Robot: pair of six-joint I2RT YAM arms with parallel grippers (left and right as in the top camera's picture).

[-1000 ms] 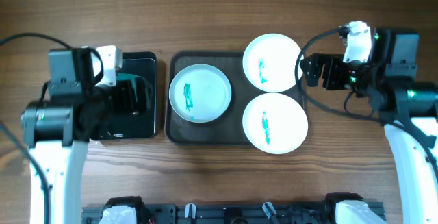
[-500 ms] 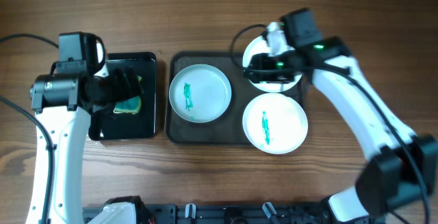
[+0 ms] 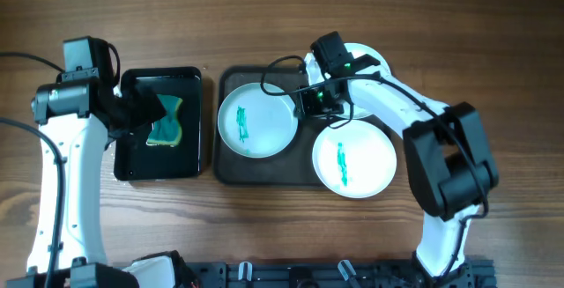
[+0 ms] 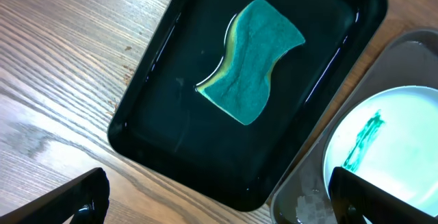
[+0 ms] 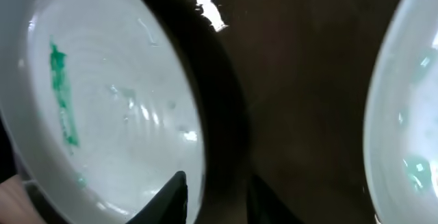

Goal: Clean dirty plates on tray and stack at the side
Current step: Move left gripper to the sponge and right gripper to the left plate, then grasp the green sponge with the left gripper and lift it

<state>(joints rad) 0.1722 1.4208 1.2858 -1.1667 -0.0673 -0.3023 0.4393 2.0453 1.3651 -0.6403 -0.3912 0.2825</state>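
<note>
Three green-smeared plates sat on the grey tray: left plate, far plate partly hidden under the right arm, near plate. Right gripper stood part-open astride the left plate's rim; contact unclear. Left gripper hung wide open and empty over the black tray, which held the sponge.
</note>
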